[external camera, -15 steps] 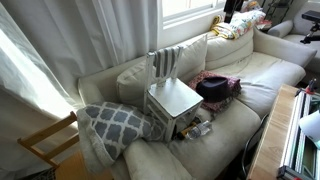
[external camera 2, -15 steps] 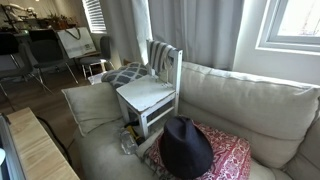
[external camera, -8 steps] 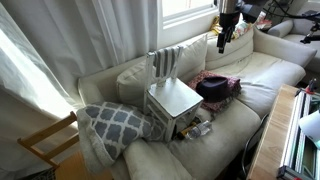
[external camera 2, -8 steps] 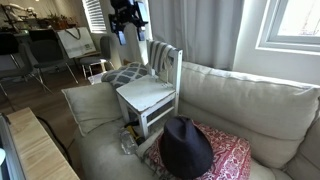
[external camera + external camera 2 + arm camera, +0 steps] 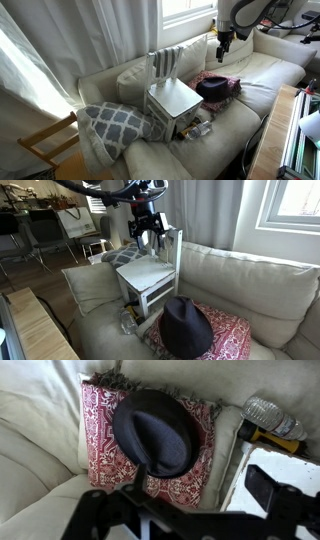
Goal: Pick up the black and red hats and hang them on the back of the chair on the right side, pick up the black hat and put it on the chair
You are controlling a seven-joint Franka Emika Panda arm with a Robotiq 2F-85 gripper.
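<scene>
I'm working in someone's living room, by every sign. A big cream sofa (image 5: pixel 275 70) fills both exterior views, soft and rumpled, with a grey-and-white patterned cushion (image 5: pixel 115 122) at its seven o'clock end and a yellowish blanket (image 5: pixel 238 28) heaped at one o'clock. Behind it hang long pale curtains (image 5: pixel 60 45) beside a white-framed window (image 5: pixel 295 200). In an exterior view, at ten o'clock, a wood floor (image 5: pixel 45 280) runs back to dark chairs (image 5: pixel 22 235) and what may be an easel (image 5: pixel 75 222), too small to be sure. From the wrist, a black hat (image 5: pixel 155 430) lies on a pink patterned throw (image 5: pixel 100 420) on the cushions.
</scene>
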